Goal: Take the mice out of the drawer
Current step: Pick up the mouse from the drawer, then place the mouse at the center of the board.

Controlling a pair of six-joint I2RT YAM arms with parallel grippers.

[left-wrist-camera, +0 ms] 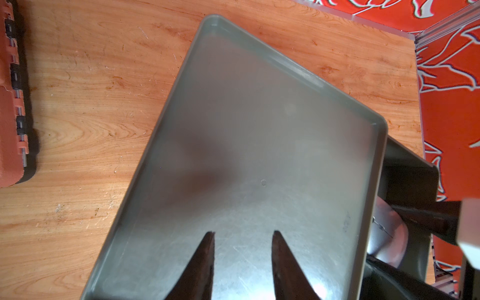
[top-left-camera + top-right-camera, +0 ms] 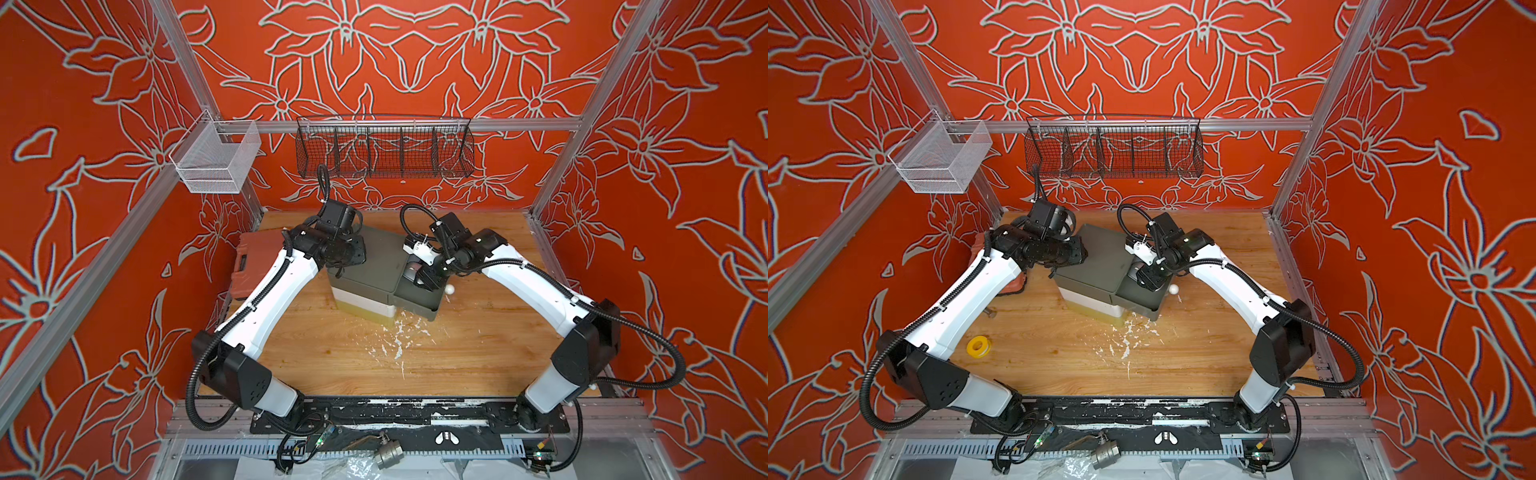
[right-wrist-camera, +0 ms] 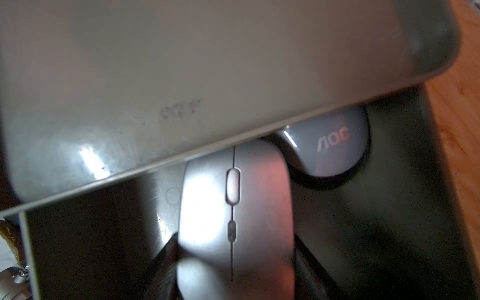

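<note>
A grey-topped drawer unit [image 2: 374,266] stands mid-table with its top drawer [image 2: 432,309] pulled out to the right. Inside the drawer lies a silver mouse [image 3: 233,207], also seen in both top views [image 2: 412,270] [image 2: 1133,272]. My right gripper [image 3: 235,241] reaches into the drawer and is shut on this mouse, one finger on each side. A dark grey mouse [image 3: 332,145] with a pale logo lies behind it, half under the unit's top. My left gripper [image 1: 244,232] hovers over the unit's top [image 1: 259,130], open and holding nothing.
A reddish tool case [image 2: 249,266] lies left of the unit. A yellow tape roll [image 2: 978,345] sits by the left arm. White flakes [image 2: 395,340] litter the wood in front. The drawer's white knob [image 2: 450,289] points right. Wire baskets [image 2: 384,147] hang on the back wall.
</note>
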